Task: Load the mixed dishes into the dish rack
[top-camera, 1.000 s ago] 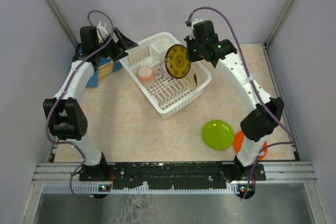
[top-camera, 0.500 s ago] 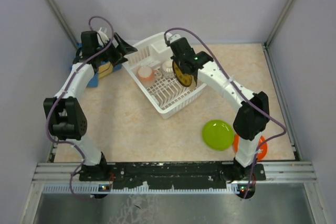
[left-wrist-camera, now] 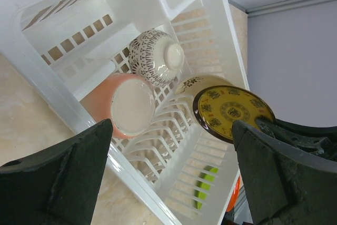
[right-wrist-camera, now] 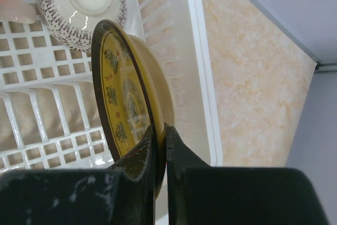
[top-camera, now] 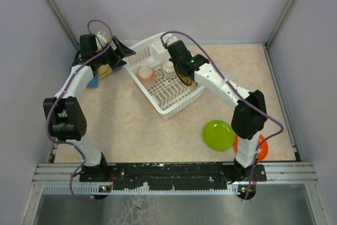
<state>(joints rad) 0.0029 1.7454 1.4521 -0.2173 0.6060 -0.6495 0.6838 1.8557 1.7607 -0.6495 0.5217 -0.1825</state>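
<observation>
Between the pressed-together fingers of the right gripper [right-wrist-camera: 158,138], the brown-yellow patterned plate [right-wrist-camera: 122,109] is standing on edge, pinched at its dark rim and hanging over the ribbed floor of the dish rack [top-camera: 187,102]. Just behind its back face the cream plate [right-wrist-camera: 160,90] is leaning in the slots; whether the two are touching I cannot tell. Ahead of the fingertips the small white patterned bowl [right-wrist-camera: 81,3] is lying tipped on the lattice, with the small pink cup [left-wrist-camera: 126,106] upside down just beyond it.

Judging by this, the right arm is slotting the plate into the ribs. The next move is calling for a short, straight descent until the rim is seating between two ribs, then a release and a clean lift so the fingers are not dragging the plate over.

Off to the far side of the rack, the left gripper [left-wrist-camera: 172,130] is hovering with its fingers spread wide, holding nothing and facing the rack's wall.

Well behind the right gripper, near its arm's base, the lime-green plate [top-camera: 218,134] and orange plate [top-camera: 263,150] are waiting flat on the table [top-camera: 131,130].

Every plate is round, thin and glossy, likely slippery in a hard pinch; the rack is rigid white plastic, an open grid with upright ribs
</observation>
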